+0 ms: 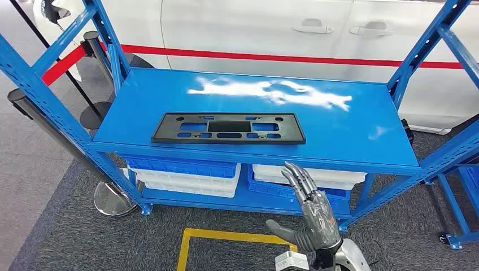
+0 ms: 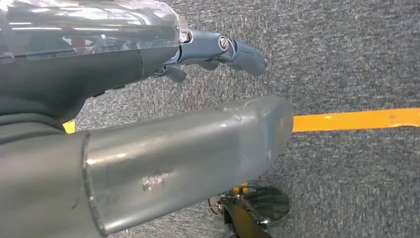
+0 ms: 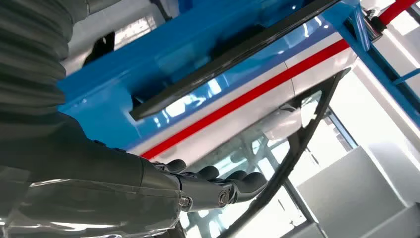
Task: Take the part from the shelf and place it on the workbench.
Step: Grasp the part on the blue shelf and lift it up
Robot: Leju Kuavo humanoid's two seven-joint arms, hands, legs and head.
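- A black stanchion post [image 1: 25, 110] is standing at the far left, its red barrier tape [image 1: 65, 65] keeping the white car [image 1: 271, 28] behind the blue shelf [image 1: 361, 121] cordoned off.
- The left hand [image 2: 218, 52] is hanging over grey carpet and an orange floor line [image 2: 356, 120], fingers stretched out, holding nothing.
- The black part [image 1: 229, 128], a flat slotted plate, is lying left of centre on the shelf's top deck, near the front edge, likely set there for an easy reach.
- White and blue bins [image 1: 186, 175] are sitting on the lower level beneath it.
- The right hand [image 1: 312, 212] is rising in front of the shelf, fingers spread wide and empty, below and to the right of the part, well apart from it.
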